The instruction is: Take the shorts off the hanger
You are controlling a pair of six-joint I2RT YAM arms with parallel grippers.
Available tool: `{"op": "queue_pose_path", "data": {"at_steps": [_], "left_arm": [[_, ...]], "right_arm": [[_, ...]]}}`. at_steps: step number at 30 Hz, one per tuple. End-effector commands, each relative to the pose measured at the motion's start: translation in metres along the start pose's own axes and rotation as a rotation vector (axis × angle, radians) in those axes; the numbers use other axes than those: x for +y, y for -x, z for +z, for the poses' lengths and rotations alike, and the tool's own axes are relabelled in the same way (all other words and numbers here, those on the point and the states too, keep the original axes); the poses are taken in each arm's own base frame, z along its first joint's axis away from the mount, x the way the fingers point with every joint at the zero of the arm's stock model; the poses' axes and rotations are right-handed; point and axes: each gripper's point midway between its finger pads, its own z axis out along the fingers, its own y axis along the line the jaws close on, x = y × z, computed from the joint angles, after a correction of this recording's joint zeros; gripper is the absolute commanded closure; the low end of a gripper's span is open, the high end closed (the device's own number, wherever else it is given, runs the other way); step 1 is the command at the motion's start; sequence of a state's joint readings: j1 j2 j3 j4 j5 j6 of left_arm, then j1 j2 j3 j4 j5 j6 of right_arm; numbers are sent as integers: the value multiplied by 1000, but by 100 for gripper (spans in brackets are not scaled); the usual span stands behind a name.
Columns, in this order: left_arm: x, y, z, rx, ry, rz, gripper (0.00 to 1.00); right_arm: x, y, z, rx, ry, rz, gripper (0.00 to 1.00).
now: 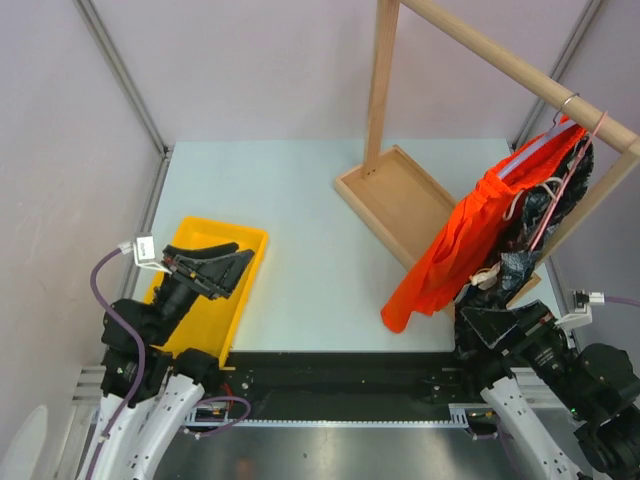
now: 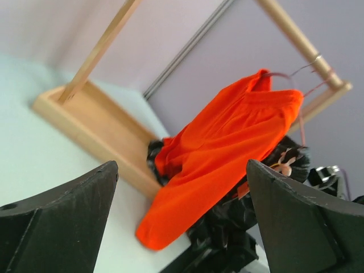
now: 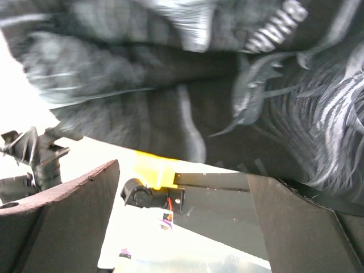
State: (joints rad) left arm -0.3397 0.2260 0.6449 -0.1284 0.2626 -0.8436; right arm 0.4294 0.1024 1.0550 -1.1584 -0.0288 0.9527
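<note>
The orange shorts (image 1: 450,250) hang from a hanger (image 1: 535,155) on the wooden rail (image 1: 480,45) at the right, their lower end well above the table. The dark patterned shorts (image 1: 545,215) hang just behind them on a pink hanger (image 1: 562,185). My right gripper (image 1: 490,312) is open just below the hems, with nothing between its fingers. In the right wrist view the dark shorts (image 3: 170,85) fill the space above the open gripper (image 3: 183,173). My left gripper (image 1: 230,263) is open over the yellow bin, far from the orange shorts (image 2: 227,136), which show beyond the open gripper (image 2: 182,170).
A yellow bin (image 1: 252,238) sits at the table's near left under the left arm. The rack's wooden base tray (image 1: 400,200) and upright post (image 1: 380,80) stand at the back right. Grey walls and metal frame posts close in the table.
</note>
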Motion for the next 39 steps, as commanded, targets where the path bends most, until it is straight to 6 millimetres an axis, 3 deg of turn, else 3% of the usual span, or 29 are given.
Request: {"op": "queue_pose_path", "data": {"at_steps": [1,3,8,9,11,12,13,15,16,17,19,22,29,34,39], "left_arm": [[15,-15,-15,122,135,17,0],[8,-15,-23,128,119,14,0],[-28,-15,-25,130,-77,23,0],[-30,-14,-23,138,-82,21,0],[-32,-18,-21,176,-88,15,0],[-31,-19,-17,194,-83,16,0],[-31,-20,-17,204,-85,18,0],[-33,-23,-16,232,-94,16,0],[-31,-25,-14,247,-89,12,0],[-31,-29,-14,270,-93,7,0],[-30,-31,-13,291,-88,12,0],[-28,-33,-15,320,-68,28,0],[-28,-36,-23,375,-38,62,0],[-32,-35,-29,392,-38,85,0],[-34,-36,-33,402,-43,89,0]], "right_arm": [[14,-7,-5,82,14,-99,0],[33,-5,-7,98,93,-140,0],[89,35,-37,-21,212,-235,0],[95,42,-27,-7,176,-250,0],[114,63,-35,-52,172,-309,0],[118,70,-18,-31,126,-319,0],[131,82,-27,-64,139,-332,0],[139,99,-19,-99,100,-354,0],[141,106,-4,-91,59,-352,0],[147,122,-7,-154,38,-350,0],[147,136,12,-174,-27,-338,0],[156,161,19,-266,-66,-307,6],[155,199,49,-405,-174,-263,26],[147,215,56,-476,-243,-262,34],[145,218,69,-501,-248,-247,39]]}}
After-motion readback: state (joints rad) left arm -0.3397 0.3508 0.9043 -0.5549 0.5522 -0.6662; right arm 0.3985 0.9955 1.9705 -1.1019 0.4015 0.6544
